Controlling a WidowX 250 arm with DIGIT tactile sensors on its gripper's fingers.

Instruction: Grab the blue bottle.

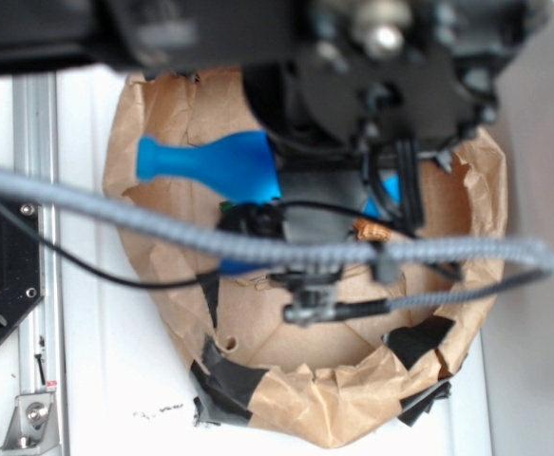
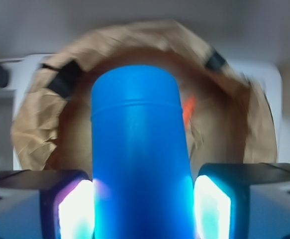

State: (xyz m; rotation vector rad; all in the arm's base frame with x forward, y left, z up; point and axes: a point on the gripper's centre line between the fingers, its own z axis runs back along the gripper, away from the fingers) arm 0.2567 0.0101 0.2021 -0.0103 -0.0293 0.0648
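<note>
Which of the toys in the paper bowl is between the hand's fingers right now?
The blue bottle: it fills the gap of the hand, while the orange toy lies beyond it.

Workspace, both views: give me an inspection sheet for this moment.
Surface: white table carrying a brown paper nest patched with black tape.
Job's things: blue bottle between the fingers, neck pointing outward.
Clutter: orange carrot partly hidden behind the bottle; brown seashell mostly covered.
Grippers: gripper shut on the bottle.
Cables: grey sleeved cable and black wires cross the exterior view.
Surroundings: metal rail at the table edge.
</note>
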